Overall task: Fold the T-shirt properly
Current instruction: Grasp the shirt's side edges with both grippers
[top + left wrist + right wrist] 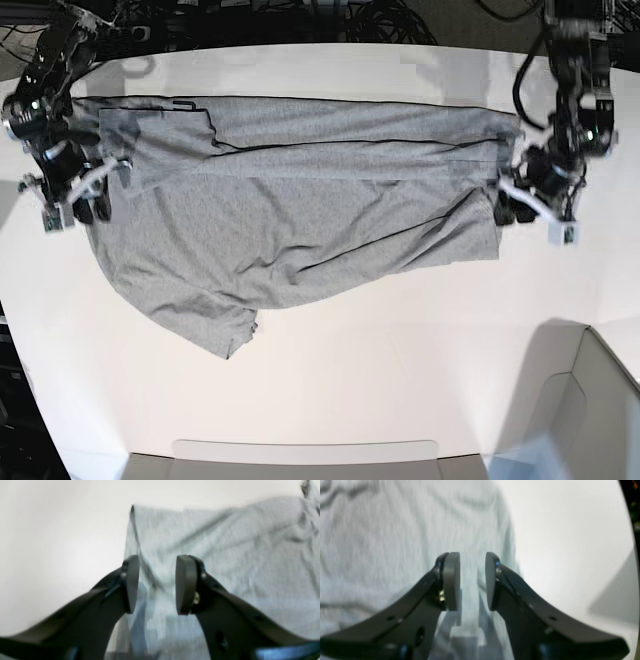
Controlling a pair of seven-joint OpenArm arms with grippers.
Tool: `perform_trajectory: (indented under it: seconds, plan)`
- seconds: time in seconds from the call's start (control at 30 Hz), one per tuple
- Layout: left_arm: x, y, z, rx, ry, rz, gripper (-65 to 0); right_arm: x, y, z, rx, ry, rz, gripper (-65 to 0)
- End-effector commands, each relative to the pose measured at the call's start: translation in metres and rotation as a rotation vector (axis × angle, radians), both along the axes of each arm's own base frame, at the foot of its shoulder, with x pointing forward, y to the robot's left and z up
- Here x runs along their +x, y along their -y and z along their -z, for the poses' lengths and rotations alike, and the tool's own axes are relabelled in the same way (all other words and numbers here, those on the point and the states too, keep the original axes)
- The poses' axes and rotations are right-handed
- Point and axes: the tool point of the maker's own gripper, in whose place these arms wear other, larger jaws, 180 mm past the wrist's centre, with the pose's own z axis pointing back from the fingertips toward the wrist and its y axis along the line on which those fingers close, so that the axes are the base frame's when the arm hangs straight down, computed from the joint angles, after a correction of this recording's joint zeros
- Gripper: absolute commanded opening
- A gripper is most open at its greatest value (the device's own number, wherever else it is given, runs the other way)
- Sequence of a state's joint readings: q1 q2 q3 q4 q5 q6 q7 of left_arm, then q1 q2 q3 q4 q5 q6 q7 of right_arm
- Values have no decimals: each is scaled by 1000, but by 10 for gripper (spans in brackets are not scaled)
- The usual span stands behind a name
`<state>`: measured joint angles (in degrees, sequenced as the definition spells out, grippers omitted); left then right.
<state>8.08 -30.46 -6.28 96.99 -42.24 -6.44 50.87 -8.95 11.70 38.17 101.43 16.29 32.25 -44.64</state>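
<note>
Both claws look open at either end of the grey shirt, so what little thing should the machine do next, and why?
Probably lower both arms toward the shirt. The left end effector and right end effector stand open with nothing between the pads, and the T-shirt lies with its far edge folded over. One sleeve sticks out toward the near side, so that looks like the next part to fold.

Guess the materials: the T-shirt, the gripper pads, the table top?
T-shirt: soft knit, likely cotton jersey, heather grey, matte; it creases and drapes in folds.
Pads on the left gripper: dark, smooth, matte, probably rubber or moulded plastic; same look on the right gripper.
Table: white, smooth, faintly glossy, perhaps laminate; hard to tell.
</note>
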Motion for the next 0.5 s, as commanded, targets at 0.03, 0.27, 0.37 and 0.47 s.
perform_trajectory:
  seconds: [0.03,0.27,0.37,0.47]
  plan:
    - [23,1,-4,-28,-13,-2,-397,18,-6,-9,-26,28,-50,-470]
    - [27,-16,32,36,-123,-55,-397,47,-9,10,-62,-27,-42,-470]
    - [21,-24,42,80,-157,-65,-397,46,-6,17,-70,-49,-33,-470]
    - [19,-25,44,79,-162,-63,-397,45,-4,22,-66,-65,-32,-470]
